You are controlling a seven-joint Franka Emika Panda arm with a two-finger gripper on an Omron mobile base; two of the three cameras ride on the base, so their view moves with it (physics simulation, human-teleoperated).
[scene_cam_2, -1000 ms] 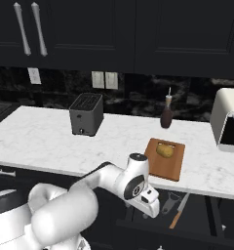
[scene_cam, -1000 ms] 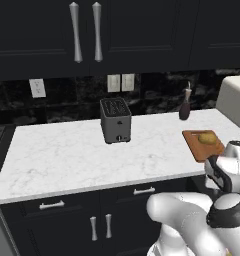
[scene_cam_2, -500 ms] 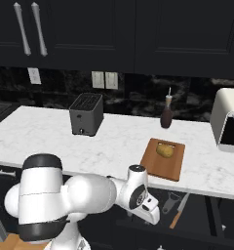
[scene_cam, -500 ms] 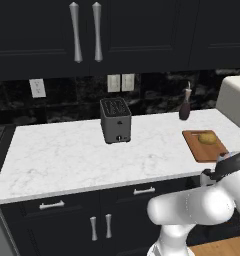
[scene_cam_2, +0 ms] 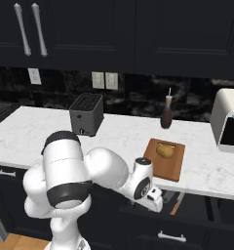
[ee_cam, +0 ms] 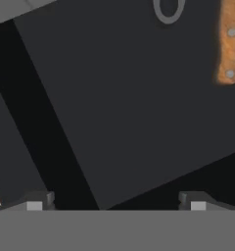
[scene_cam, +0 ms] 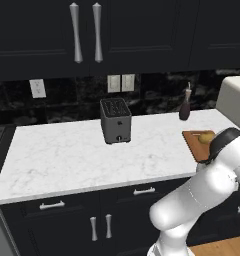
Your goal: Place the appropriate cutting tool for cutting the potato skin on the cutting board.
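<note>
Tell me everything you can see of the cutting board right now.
The cutting board is a flat rectangular slab that looks like reddish-brown wood with a darker edge. It lies flat on the white marbled counter near its front edge, right of the toaster and in front of a dark bottle. The potato rests on its far half. Nothing else touches it.

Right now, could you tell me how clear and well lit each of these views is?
Left base view: sharp, evenly lit; toaster crisp. Right base view: equally clear, with the potato distinct on the cutting board. Hand view: dark, low contrast, soft edges; wooden handle slightly blurred.
</note>
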